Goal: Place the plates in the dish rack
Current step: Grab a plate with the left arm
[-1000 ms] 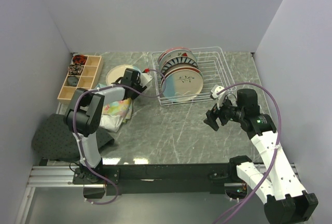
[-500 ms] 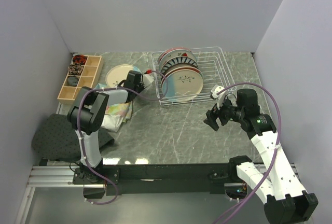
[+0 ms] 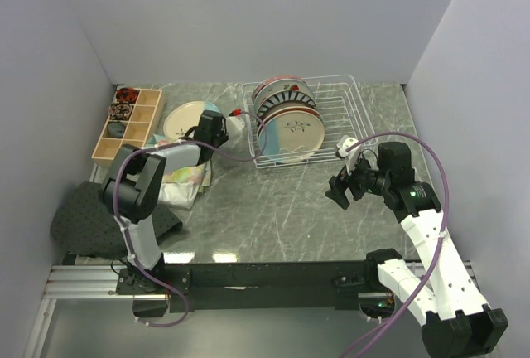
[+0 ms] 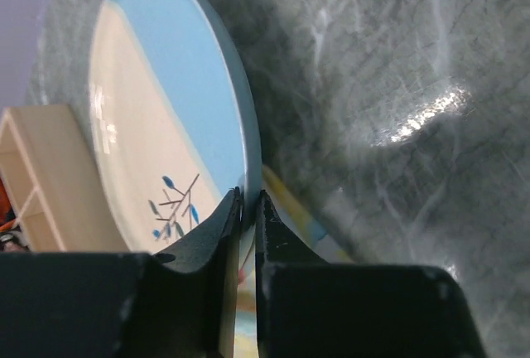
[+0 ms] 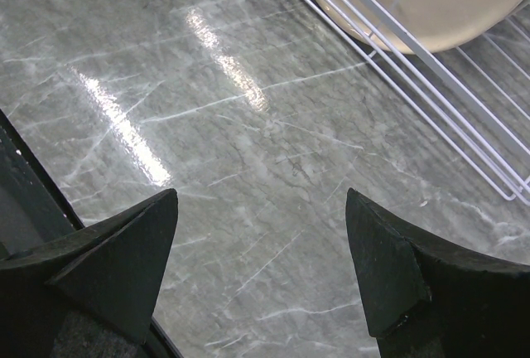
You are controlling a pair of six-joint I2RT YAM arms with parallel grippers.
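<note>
While the right fingers [image 5: 99,267] gape wide, the left fingers [image 4: 203,246] clamp the cream-and-blue plate [image 4: 157,118].

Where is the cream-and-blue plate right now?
In the top view the cream-and-blue plate sits left of the dish rack, between it and the wooden box. Its rim is pinched by the shut left gripper.

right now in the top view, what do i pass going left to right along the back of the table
wooden box → cream and blue plate → dish rack, with plates stood in its left half
</note>
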